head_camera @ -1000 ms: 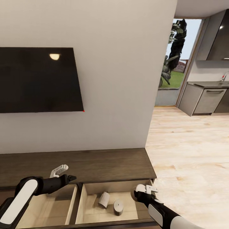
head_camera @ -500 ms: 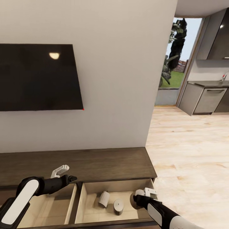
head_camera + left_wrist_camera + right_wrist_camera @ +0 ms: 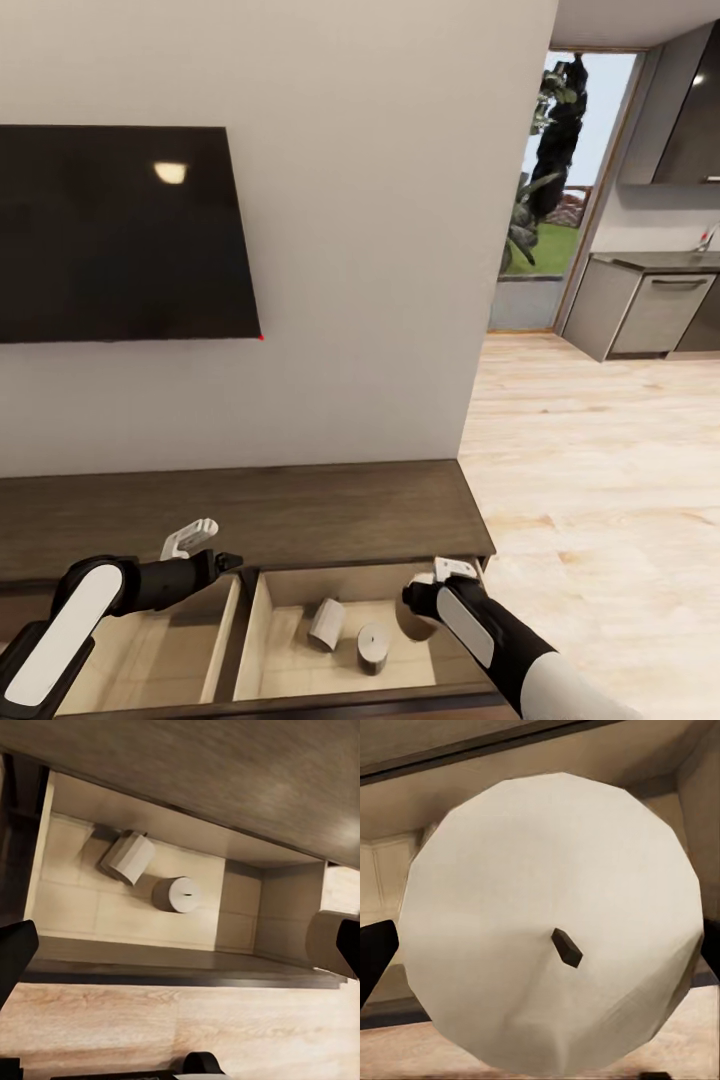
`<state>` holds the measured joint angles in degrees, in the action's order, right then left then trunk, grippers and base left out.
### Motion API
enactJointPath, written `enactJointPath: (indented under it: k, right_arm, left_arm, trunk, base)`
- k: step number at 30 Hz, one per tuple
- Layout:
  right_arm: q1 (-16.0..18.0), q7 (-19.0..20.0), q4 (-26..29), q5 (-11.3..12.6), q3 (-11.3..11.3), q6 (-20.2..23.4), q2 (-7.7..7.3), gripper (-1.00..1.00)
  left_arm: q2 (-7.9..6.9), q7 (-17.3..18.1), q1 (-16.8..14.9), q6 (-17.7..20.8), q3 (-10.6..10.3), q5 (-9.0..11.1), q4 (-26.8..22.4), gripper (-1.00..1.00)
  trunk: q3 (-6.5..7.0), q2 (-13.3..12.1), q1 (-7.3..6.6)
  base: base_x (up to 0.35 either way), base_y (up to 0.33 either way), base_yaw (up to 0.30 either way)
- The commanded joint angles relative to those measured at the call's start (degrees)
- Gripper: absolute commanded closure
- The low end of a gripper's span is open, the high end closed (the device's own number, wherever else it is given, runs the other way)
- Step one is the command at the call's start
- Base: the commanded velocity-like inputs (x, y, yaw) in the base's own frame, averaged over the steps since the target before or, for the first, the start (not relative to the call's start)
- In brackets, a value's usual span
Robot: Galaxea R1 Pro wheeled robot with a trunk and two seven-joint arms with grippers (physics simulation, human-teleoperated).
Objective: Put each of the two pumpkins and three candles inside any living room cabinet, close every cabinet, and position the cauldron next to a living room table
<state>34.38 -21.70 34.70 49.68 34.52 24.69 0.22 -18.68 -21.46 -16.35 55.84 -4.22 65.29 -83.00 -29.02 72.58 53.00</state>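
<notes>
Right gripper (image 3: 415, 612) clamped on third candle (image 3: 551, 919), above open drawer (image 3: 300, 588). Risk: premature release strikes drawer front, rolling candle beside cabinet (image 3: 250, 505).

The right gripper (image 3: 418, 612), holding a candle (image 3: 551, 922), moved left over the open cabinet drawer (image 3: 345, 590), nearer the two candles (image 3: 348, 636) lying inside it.

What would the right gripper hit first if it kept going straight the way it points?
Probably the pale floor of the open drawer: the right gripper holds a candle over the drawer's right end, beside two candles inside.
</notes>
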Motion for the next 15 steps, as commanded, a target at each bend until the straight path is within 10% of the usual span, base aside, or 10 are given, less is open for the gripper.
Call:
enactJointPath:
  k: [1,15]
  right_arm:
    - [0.10,-0.72,0.14,0.41,0.25,0.81,-0.02,1.00]
    - [0.42,-5.01,0.26,-0.59,0.46,1.97,0.03,1.00]
  left_arm:
    - [-0.05,-0.60,-0.05,0.03,-0.09,0.58,-0.05,-1.00]
    - [2.02,-1.08,-0.01,-0.15,-0.33,-0.29,-0.13,-1.00]
  trunk:
    - [-0.24,0.46,0.23]
    - [-2.76,6.07,3.30]
  base:
    - [0.000,0.000,0.000]
    - [0.000,0.000,0.000]
